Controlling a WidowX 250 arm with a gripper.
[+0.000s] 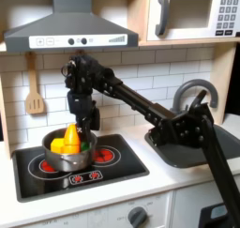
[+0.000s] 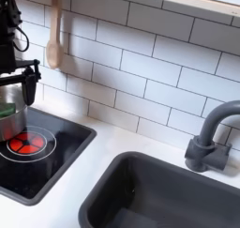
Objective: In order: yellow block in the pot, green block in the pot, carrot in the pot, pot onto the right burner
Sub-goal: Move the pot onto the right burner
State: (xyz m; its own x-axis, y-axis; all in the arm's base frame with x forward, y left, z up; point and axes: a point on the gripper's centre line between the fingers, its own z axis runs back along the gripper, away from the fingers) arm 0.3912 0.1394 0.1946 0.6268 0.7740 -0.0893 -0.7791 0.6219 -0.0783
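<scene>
Shiny steel pot (image 1: 66, 154) at lower left of the first exterior view, sitting on the left ring of the black cooktop (image 1: 127, 166). Inside it, orange carrot standing highest, yellow block just left of it, a bit of green (image 1: 82, 146) at the right inner edge, likely the green block. Right burner (image 1: 102, 155) just right of the pot, red rings showing, bare. Black arm (image 1: 141, 105) reaching from lower right up and across to upper centre, then dropping over the pot. Gripper (image 1: 84, 127) low at the pot's right rim, close beside the orange carrot; open or closed, cannot tell.

In the second exterior view, pot (image 2: 9, 122) cut off at the left edge, a green patch visible within. Red-ringed burner (image 2: 28, 143) beside it at lower left. Dark gripper parts (image 2: 17, 77) hanging above the pot at left. Grey sink (image 2: 159, 196) at lower right, faucet (image 2: 211, 133) at right, wooden spatula (image 2: 54, 30) hung on white tile at upper left, white counter (image 2: 112, 143) between cooktop and sink.
</scene>
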